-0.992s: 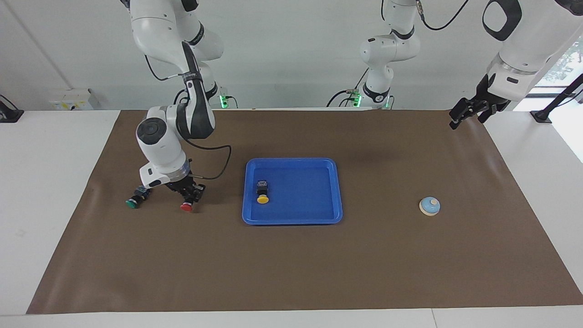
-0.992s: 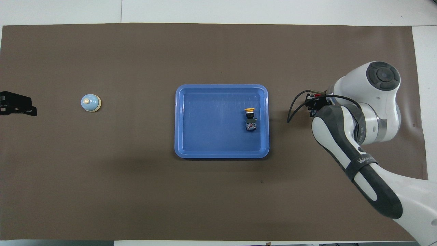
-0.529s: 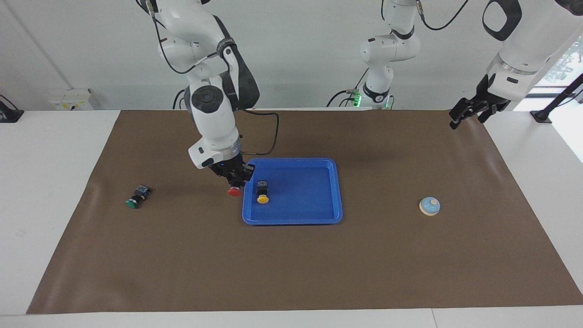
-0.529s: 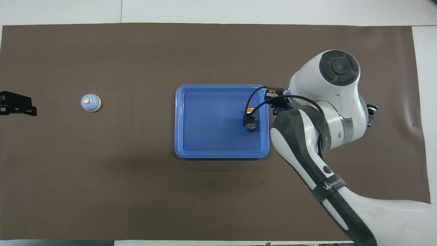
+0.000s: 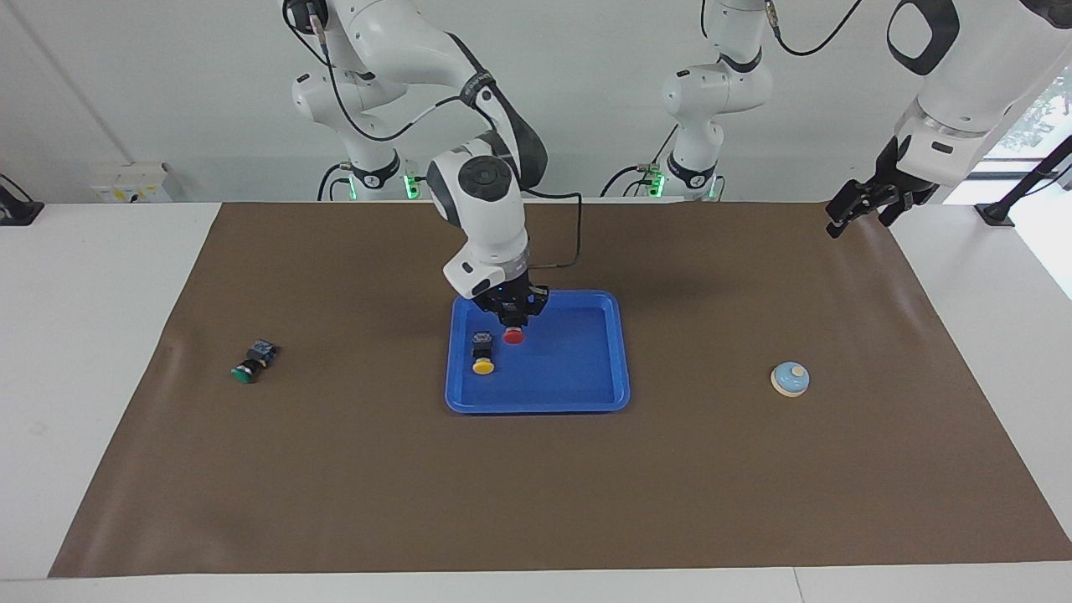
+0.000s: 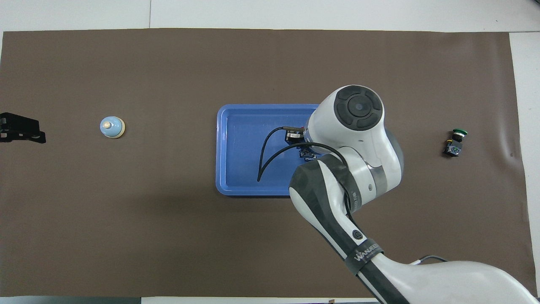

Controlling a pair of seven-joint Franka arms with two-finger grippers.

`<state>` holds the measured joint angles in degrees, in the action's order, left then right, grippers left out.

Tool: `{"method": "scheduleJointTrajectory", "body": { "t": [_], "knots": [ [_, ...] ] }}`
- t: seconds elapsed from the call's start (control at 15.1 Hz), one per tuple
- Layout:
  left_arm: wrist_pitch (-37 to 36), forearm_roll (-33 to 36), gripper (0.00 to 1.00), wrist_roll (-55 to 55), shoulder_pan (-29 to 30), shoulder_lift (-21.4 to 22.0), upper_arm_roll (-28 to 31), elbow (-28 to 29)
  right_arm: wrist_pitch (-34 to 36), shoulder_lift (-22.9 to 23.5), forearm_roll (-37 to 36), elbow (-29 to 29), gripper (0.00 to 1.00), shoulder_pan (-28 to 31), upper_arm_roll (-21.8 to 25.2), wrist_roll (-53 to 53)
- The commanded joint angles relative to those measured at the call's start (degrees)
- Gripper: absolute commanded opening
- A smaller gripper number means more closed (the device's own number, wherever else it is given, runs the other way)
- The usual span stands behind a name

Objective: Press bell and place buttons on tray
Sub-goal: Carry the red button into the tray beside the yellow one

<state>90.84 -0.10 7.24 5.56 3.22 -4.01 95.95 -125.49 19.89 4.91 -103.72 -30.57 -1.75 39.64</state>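
Over tray (image 5: pixel 621 352), right gripper (image 5: pixel 512 322) clamps red button (image 5: pixel 513 336).

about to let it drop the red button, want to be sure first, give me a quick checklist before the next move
1. right gripper shut on the red button: ok
2. Red button over the tray, inside its rim: ok
3. Drop spot clear of the yellow button lying in the tray: ok, they sit side by side with a small gap
4. Red button low enough to release: cannot tell
5. left gripper open, waiting at the table edge: ok
6. green button in the tray: not ok, it lies on the mat
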Motion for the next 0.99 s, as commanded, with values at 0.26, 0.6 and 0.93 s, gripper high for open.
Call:
{"method": "scheduleJointTrajectory", "body": {
  "t": [0.26,0.6,0.93],
  "knots": [
    [-0.40,0.45,1.00,0.41,-0.02,1.44,0.05,1.26,-6.52,4.89,0.19,-1.04,0.00,0.60,0.25,0.26],
    [-0.40,0.45,1.00,0.49,-0.02,1.44,0.05,1.26,-10.22,4.19,0.27,-5.18,0.48,0.60,0.25,0.61],
    [-0.40,0.45,1.00,0.49,-0.02,1.44,0.05,1.26,-5.13,2.53,0.62,-2.37,1.00,1.12,0.25,5.10]
  ]
}}
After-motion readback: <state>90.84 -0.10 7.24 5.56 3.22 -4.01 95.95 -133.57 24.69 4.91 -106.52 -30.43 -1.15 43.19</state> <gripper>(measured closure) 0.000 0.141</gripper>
